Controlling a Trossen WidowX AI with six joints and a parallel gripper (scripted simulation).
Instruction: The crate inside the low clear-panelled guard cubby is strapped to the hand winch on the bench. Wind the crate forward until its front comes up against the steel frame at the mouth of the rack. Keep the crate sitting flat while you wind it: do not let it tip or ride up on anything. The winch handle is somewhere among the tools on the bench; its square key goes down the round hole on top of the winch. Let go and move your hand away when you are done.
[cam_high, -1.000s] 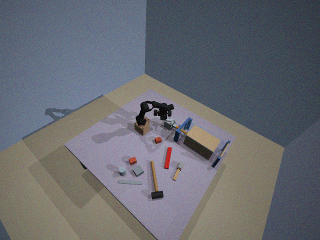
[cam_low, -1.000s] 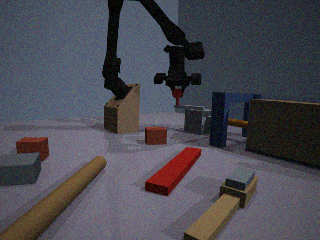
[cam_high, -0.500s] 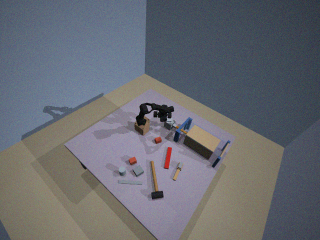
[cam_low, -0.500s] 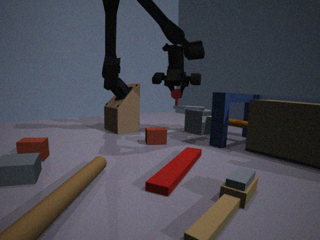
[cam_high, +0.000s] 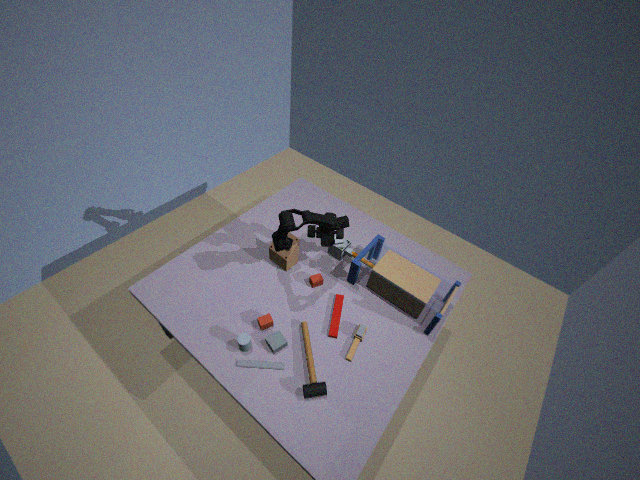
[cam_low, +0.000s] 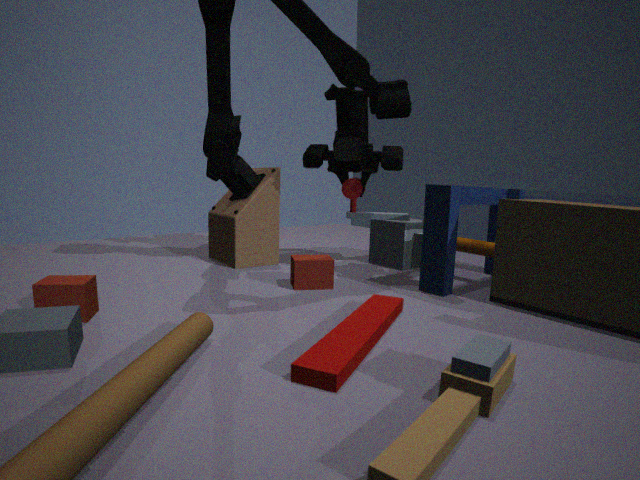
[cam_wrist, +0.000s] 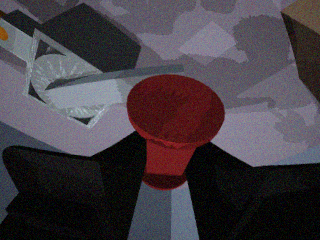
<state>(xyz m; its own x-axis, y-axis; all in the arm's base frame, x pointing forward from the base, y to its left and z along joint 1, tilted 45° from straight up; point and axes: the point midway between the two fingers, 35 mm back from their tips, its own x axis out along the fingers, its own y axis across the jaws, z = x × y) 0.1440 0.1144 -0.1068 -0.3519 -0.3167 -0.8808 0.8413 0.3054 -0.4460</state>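
Note:
My gripper (cam_low: 353, 181) (cam_wrist: 166, 132) points down and is shut on the red knob (cam_low: 352, 188) (cam_wrist: 175, 111) of the winch handle. The handle's grey arm (cam_low: 379, 215) (cam_wrist: 90, 92) runs level from under the knob to the top of the grey winch (cam_low: 388, 242) (cam_high: 338, 251) (cam_wrist: 92, 35). The key end is hidden in the winch top. An orange strap (cam_high: 363, 259) (cam_low: 475, 246) runs from the winch through the blue steel frame (cam_high: 351, 270) (cam_low: 436, 242) to the crate (cam_high: 405, 276) (cam_low: 568, 258). The crate sits flat, its front a short way behind the frame.
A red block (cam_high: 315, 280) (cam_low: 312, 272), a red bar (cam_high: 336, 316) (cam_low: 351, 341), a brush-like tool (cam_high: 353, 348) (cam_low: 429, 434) and a mallet (cam_high: 309, 356) lie in front. Another red block (cam_high: 265, 321), a grey block (cam_high: 276, 341), a cylinder (cam_high: 244, 342) and a flat bar (cam_high: 260, 364) lie further off.

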